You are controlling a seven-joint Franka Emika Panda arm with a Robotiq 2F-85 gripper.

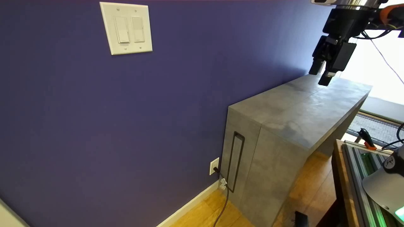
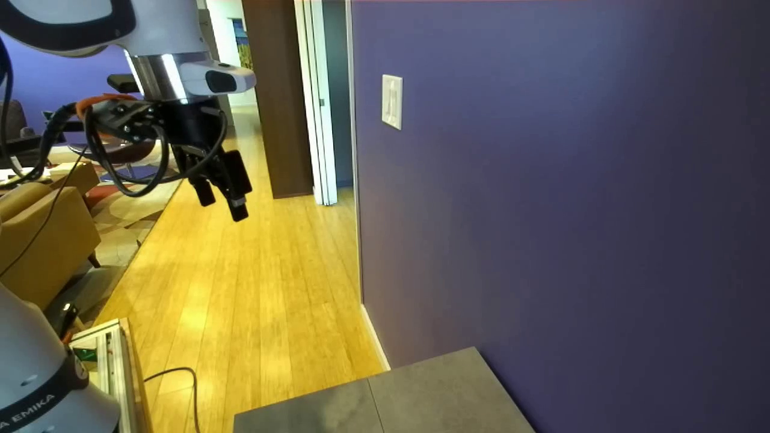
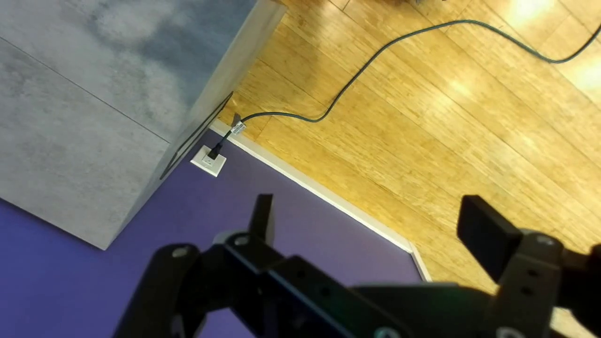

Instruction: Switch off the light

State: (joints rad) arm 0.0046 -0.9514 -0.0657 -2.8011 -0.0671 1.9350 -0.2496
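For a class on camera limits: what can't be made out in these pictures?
Double rocker switch: too small and slanted in an exterior view to read its settings.
Power cable: far end cut off by the wrist view's right edge.
Cable tag: too small to read in the wrist view.
Wall outlet: partly covered by the plug in the wrist view.
Franka arm: partly cut off by picture edges in both exterior views.

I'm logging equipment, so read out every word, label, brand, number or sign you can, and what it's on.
"A EMIKA", on the robot arm's black band, cut off at the picture's left edge.
Cable tag: print too small to read.
Round emblem on the band: too small to make out.
Switch plate: no lettering legible.
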